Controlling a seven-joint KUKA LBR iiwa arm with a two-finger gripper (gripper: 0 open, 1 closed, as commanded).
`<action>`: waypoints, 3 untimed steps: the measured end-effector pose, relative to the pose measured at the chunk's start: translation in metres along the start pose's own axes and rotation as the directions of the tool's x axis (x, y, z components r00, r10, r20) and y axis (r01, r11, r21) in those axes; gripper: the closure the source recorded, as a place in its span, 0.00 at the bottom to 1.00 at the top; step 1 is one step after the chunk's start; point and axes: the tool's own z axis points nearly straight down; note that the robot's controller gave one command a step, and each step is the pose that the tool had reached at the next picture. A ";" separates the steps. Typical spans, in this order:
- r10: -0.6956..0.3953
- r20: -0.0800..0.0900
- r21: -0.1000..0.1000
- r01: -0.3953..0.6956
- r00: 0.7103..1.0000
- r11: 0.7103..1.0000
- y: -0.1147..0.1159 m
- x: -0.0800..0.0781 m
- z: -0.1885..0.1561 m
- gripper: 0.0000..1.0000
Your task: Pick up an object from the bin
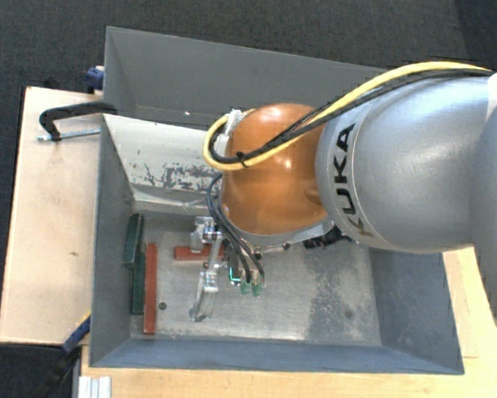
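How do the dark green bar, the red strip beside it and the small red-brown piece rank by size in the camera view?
1. dark green bar, slightly wider.
2. red strip, about equal in length, so this order is unsure.
3. small red-brown piece, clearly smallest.

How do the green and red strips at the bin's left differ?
The green strip is dark, next to the left wall; the red strip is brighter, inward of it. The green strip reaches farther up, the red strip farther down. Both are long, narrow, side by side.
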 end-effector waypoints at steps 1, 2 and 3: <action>0.003 0.008 -0.002 -0.003 1.000 1.000 -0.001 -0.002 -0.004 0.00; -0.012 0.019 -0.005 0.012 1.000 1.000 -0.013 -0.046 0.043 0.00; 0.065 0.008 -0.002 -0.065 0.998 0.998 -0.017 -0.060 0.085 0.00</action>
